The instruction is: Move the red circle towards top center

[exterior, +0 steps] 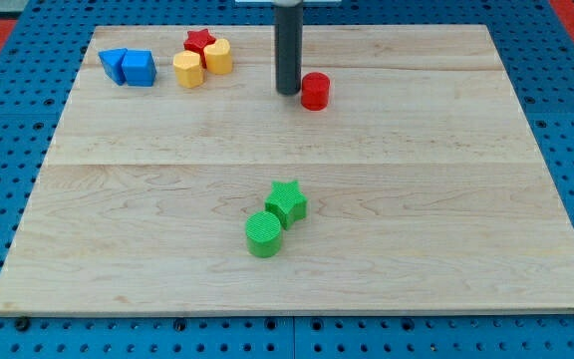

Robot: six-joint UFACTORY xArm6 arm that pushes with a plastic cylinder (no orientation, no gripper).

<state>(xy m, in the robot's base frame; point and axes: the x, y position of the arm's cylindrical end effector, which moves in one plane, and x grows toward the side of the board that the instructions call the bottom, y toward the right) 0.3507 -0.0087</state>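
Note:
The red circle (315, 91) stands on the wooden board (446, 179) near the view's top, a little right of centre. My tip (287, 92) is the lower end of a dark rod that comes down from the view's top edge. It stands just left of the red circle, very close to it or touching it.
A red star (200, 41), two yellow blocks (217, 56) (188, 71) and two blue blocks (115, 65) (140, 69) cluster at the top left. A green star (287, 201) and a green circle (263, 234) touch each other below centre. Blue pegboard (8, 150) surrounds the board.

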